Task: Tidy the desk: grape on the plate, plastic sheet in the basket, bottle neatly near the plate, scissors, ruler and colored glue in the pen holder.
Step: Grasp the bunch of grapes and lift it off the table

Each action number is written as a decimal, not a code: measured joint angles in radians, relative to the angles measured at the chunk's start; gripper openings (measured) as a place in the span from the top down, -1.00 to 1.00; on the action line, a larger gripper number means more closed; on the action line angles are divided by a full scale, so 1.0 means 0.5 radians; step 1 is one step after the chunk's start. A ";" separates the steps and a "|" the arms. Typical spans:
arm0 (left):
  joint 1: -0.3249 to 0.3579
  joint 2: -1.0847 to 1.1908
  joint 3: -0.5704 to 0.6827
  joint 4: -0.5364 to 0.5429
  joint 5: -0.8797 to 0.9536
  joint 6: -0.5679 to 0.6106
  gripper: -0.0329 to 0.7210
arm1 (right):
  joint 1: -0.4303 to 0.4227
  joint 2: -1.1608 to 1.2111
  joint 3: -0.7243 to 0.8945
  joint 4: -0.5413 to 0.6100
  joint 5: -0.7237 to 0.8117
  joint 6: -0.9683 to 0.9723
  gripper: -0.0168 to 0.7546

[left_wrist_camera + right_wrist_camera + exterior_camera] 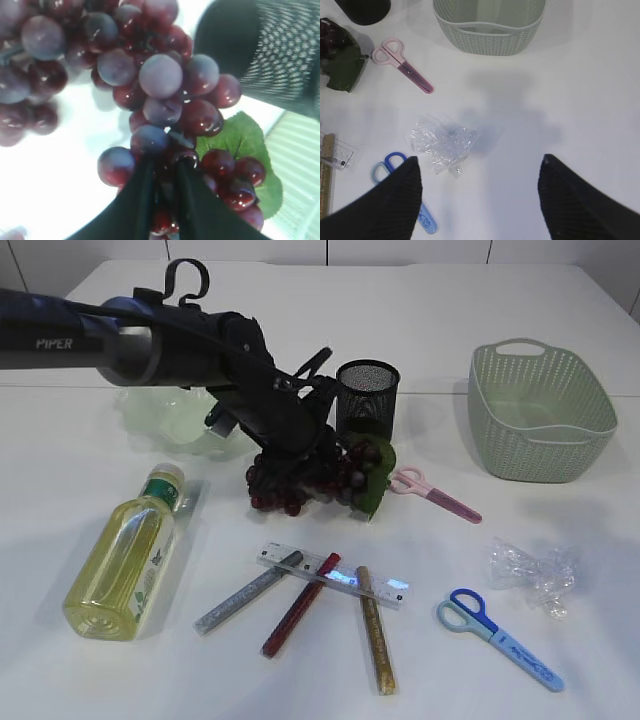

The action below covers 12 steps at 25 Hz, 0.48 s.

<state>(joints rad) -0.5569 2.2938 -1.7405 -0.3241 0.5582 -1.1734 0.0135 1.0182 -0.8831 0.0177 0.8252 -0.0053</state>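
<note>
My left gripper [285, 435] is shut on the dark red grape bunch [310, 480], its fingers [165, 160] pinching among the grapes [160, 75] beside the green leaf. The pale green plate [165, 415] lies behind my left arm. My right gripper [479, 165] is open and empty above the table, right of the crumpled plastic sheet [442, 145]. The black mesh pen holder [367, 395] stands just behind the grapes. The bottle [125, 555] lies on its side at the front left.
The green basket [540, 415] stands at the back right. Pink scissors [435, 492] lie right of the grapes, blue scissors [500, 638] at the front right. The clear ruler [335, 575] and silver [245, 592], red [300, 605] and gold [376, 630] glue sticks lie in front.
</note>
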 joint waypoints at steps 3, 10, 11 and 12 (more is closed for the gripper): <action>0.000 -0.045 0.000 0.000 0.008 0.029 0.68 | 0.000 0.000 0.000 0.000 0.000 0.000 -0.50; 0.000 -0.161 0.000 0.007 0.016 0.053 0.69 | 0.000 0.000 0.000 0.000 0.000 0.000 -0.50; 0.000 -0.180 0.000 0.007 0.016 0.053 0.69 | 0.000 0.000 0.000 0.000 0.000 0.000 -0.50; 0.000 -0.200 0.000 0.013 0.021 0.053 0.70 | 0.000 0.000 0.000 0.000 0.000 0.000 -0.50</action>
<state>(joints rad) -0.5569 2.1940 -1.7405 -0.3177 0.5685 -1.1470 0.0135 1.0182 -0.8831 0.0177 0.8252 -0.0053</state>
